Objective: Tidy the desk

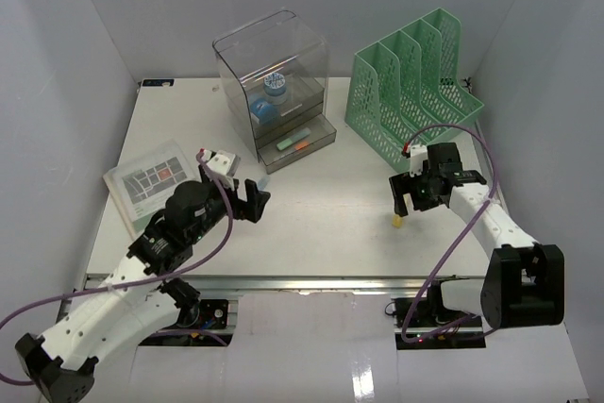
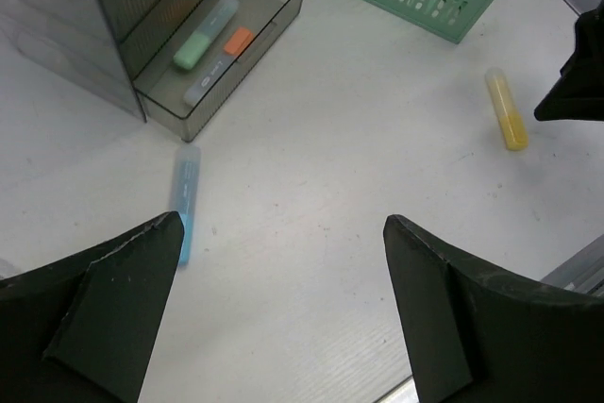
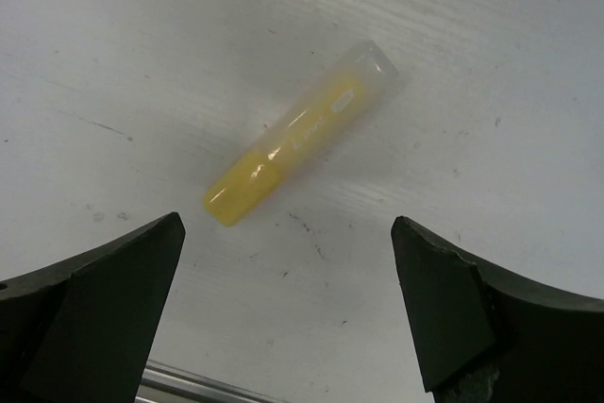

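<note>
The white desk [image 1: 321, 233] holds a yellow highlighter [image 1: 399, 221] near its front right and a blue highlighter [image 1: 265, 179] in front of the drawer box. My right gripper [image 1: 408, 197] is open and empty, hovering just above the yellow highlighter [image 3: 297, 143], which lies slanted beyond the fingertips [image 3: 165, 233]. My left gripper [image 1: 250, 200] is open and empty over bare desk. In the left wrist view the blue highlighter [image 2: 184, 200] lies just past the left fingertip [image 2: 160, 233] and the yellow highlighter [image 2: 507, 110] is far right.
A clear smoky drawer box [image 1: 274, 73] stands at the back, its bottom drawer [image 2: 222, 44] open with a green and an orange highlighter inside. A green mesh file rack [image 1: 415, 82] stands back right. A booklet [image 1: 151, 181] lies left. The metal rail [image 1: 311, 282] runs along the front.
</note>
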`<state>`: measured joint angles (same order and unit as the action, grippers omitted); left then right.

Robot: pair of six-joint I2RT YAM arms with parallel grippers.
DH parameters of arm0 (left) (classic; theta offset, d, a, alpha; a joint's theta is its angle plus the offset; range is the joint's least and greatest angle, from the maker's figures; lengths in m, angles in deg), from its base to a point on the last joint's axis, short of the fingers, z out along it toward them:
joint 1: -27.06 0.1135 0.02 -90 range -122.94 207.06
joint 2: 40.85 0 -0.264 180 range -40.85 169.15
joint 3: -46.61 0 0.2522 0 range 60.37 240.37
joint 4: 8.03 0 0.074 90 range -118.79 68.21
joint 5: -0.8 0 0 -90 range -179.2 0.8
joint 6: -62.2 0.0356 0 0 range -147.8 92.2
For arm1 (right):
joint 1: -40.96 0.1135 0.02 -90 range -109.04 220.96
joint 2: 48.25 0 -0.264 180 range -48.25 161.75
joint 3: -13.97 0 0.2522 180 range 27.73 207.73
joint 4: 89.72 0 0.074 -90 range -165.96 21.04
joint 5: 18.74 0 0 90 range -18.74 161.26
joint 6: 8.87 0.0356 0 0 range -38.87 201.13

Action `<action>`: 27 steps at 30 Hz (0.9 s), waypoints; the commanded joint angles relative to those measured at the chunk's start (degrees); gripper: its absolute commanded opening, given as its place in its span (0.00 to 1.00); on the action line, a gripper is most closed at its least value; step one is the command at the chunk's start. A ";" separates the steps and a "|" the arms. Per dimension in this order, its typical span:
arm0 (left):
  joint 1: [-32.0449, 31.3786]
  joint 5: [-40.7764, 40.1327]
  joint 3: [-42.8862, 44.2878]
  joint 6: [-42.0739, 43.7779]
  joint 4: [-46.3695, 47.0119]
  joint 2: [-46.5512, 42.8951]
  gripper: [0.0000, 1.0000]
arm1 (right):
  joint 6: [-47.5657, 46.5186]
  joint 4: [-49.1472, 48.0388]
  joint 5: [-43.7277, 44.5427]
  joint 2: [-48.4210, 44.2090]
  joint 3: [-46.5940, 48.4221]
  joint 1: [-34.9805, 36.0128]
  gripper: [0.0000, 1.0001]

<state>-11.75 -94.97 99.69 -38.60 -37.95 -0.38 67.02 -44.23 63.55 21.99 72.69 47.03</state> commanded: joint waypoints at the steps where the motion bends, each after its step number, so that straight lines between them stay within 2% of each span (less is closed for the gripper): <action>1: 0.41 -2.23 -2.49 -4.31 -6.07 -9.08 0.98 | 7.93 -4.39 8.15 3.84 1.58 2.45 0.93; 11: 0.41 -2.13 -4.24 -4.05 -8.54 -14.62 0.98 | 13.57 -6.76 8.15 14.45 3.73 4.12 0.71; 18: 0.41 -1.70 -4.89 -4.16 -7.92 -16.44 0.98 | 13.64 -7.95 8.91 16.39 4.33 4.12 0.58; 25: 0.41 -1.94 -5.37 -4.73 -7.92 -18.45 0.98 | 12.67 -8.84 6.99 18.41 3.86 4.12 0.40; 27: 0.41 -1.96 -5.40 -4.84 -8.01 -18.50 0.98 | 12.35 -9.14 5.95 18.80 3.65 4.12 0.38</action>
<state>-11.64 -96.70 94.67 -42.80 -45.82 -18.37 79.46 -51.43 71.68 39.49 75.15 50.96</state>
